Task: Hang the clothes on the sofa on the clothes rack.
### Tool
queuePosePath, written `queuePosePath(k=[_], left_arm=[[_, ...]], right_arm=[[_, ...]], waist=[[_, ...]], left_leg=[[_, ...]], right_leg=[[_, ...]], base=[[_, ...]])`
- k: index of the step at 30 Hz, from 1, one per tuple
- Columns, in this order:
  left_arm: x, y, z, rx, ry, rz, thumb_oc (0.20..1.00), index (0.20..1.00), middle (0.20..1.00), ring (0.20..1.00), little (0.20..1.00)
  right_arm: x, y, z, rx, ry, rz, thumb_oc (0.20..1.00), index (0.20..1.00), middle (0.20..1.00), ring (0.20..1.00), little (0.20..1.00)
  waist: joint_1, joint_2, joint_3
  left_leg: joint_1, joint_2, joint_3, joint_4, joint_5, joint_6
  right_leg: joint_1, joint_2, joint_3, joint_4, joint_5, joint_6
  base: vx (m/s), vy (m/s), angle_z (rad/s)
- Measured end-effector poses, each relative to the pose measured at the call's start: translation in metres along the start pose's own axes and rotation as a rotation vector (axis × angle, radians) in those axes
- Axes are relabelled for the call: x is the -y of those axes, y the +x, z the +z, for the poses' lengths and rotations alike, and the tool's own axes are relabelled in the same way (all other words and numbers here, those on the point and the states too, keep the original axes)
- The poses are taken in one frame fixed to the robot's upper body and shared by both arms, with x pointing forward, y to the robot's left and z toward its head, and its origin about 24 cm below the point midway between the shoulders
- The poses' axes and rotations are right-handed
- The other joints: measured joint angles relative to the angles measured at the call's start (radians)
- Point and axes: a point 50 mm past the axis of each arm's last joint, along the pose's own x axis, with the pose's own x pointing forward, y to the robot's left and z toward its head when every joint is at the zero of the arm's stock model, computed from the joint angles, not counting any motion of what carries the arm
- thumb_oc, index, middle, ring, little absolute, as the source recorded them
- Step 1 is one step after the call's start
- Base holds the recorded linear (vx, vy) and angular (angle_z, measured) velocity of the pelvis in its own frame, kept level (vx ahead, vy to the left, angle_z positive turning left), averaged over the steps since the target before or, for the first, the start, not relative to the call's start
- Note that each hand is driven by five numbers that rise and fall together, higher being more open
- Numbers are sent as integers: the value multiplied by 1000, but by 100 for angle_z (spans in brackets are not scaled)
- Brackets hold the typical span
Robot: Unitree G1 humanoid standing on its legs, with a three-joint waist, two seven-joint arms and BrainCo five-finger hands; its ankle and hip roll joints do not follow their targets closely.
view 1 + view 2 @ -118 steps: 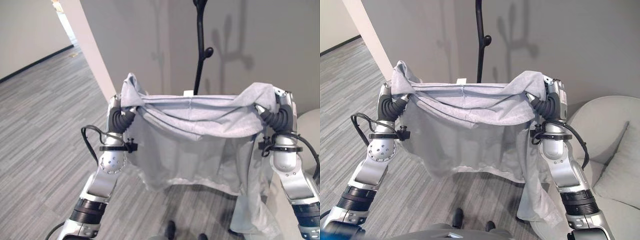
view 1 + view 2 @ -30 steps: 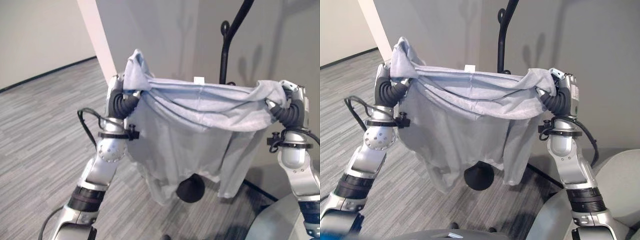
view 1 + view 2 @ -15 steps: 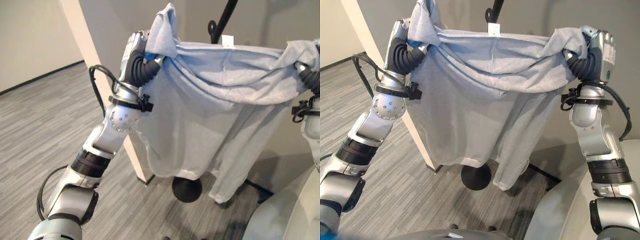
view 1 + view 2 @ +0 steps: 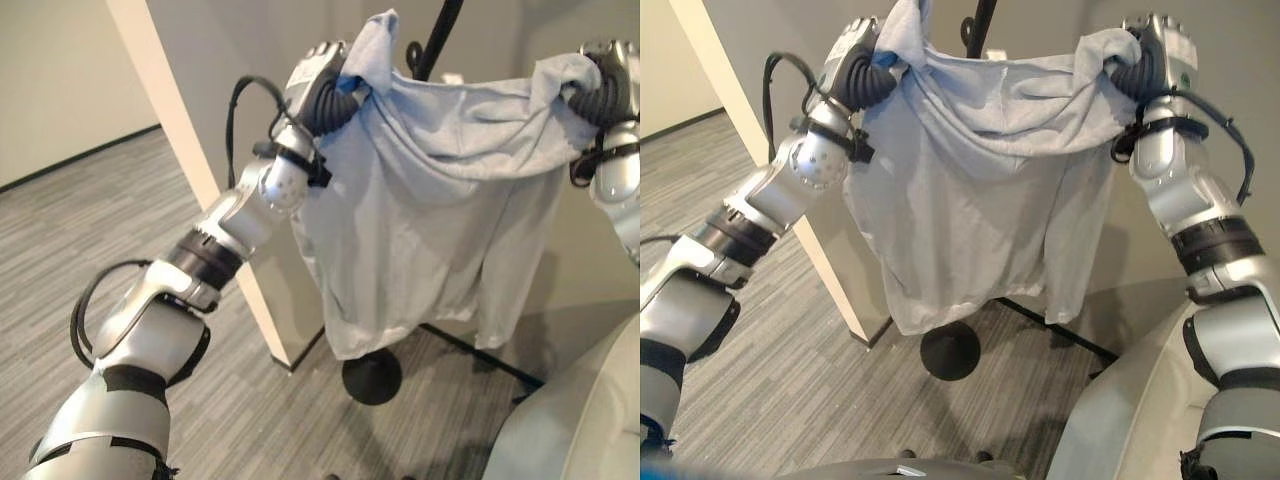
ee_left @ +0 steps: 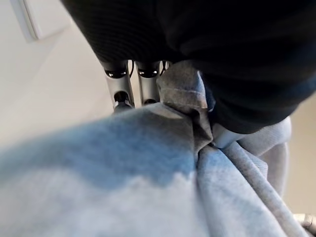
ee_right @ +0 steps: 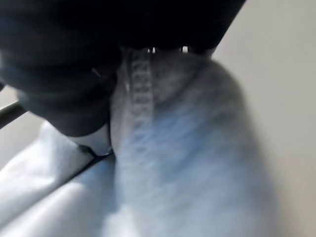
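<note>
The rack pole [image 4: 978,25] served as the reference point. To the left of the pole stood a cream wall corner [image 4: 190,170], rising from the grey plank floor [image 4: 70,230].

The left hand [image 4: 318,75] was raised high, just left of the pole. Its fingers were clenched on one bunched shoulder of the pale blue-grey shirt [image 4: 970,190]; in the left wrist view the fingers [image 5: 148,81] ran down into the gathered cloth, with a fold of the shirt caught against the dark cover.

The shirt hung spread between the two hands, in front of the pole. Its upper edge sagged slightly in the middle, and a small white tag [image 4: 452,77] showed at the collar, just right of the pole. The body of the shirt dropped freely, and its lower hem ended above the round black base [image 4: 949,352] of the rack, which rested on the floor below the pole. A black baseboard [image 4: 1060,325] ran along the foot of the wall behind the base toward the right.

The right hand [image 4: 1150,55] was held at the same height, well right of the pole. It appeared to grasp the other shoulder of the shirt; the right wrist view was blurred, but a hem seam lay tight against the dark cover. A pale sofa [image 4: 580,420] lay low and right of the pole.
</note>
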Motion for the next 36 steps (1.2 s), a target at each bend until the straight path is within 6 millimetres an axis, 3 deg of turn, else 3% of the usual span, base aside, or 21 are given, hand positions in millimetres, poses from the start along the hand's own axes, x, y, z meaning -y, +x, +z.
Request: queuePosePath(k=[5, 6, 14, 22, 26, 36], left_arm=[[5, 0, -16, -82, 37, -26, 200, 200, 200, 200, 200], [6, -1, -31, -150, 58, -42, 200, 200, 200, 200, 200], [1, -3, -49, -243, 126, -52, 200, 200, 200, 200, 200], [-1, -9, -63, -303, 158, -58, 200, 200, 200, 200, 200], [8, -17, -73, -354, 188, -99, 200, 200, 200, 200, 200], [17, -14, -65, -327, 178, -120, 200, 200, 200, 200, 200]], right_arm=[[-17, 10, 15, -7, 72, 74, 200, 200, 200, 200, 200], [-28, 13, 21, -15, 73, 118, 200, 200, 200, 200, 200], [-38, 18, 36, 7, 78, 167, 200, 200, 200, 200, 200], [-60, 10, 25, -45, 8, 291, 200, 200, 200, 200, 200], [-77, 2, 16, -98, -30, 361, 200, 200, 200, 200, 200], [-81, -4, -1, -161, -113, 398, 200, 200, 200, 200, 200]], waist=[[2, -2, -2], [1, -2, -3], [7, -10, -10], [5, -17, -11], [4, -17, -11], [4, -17, -11]], left_leg=[[-2, 3, 0, 0, -1, -1], [-9, 4, 1, 0, -1, -2], [-69, 9, -6, 0, 18, -5], [-69, 14, -6, 0, 18, -7], [-70, 17, -7, 0, 18, -9], [-71, 17, -8, 0, 18, -10]], right_leg=[[-2, 2, 0, -1, 0, 0], [-10, 3, 0, -1, 1, -2], [-67, 9, -10, 1, 14, -8], [-67, 14, -13, 1, 14, -8], [-67, 17, -15, 1, 15, -9], [-69, 16, -15, 1, 15, -10]], base=[[-25, 0, 0], [-68, -2, -1], [-33, -4, 2], [-1, 0, 0], [0, 0, 0], [0, 0, 0]])
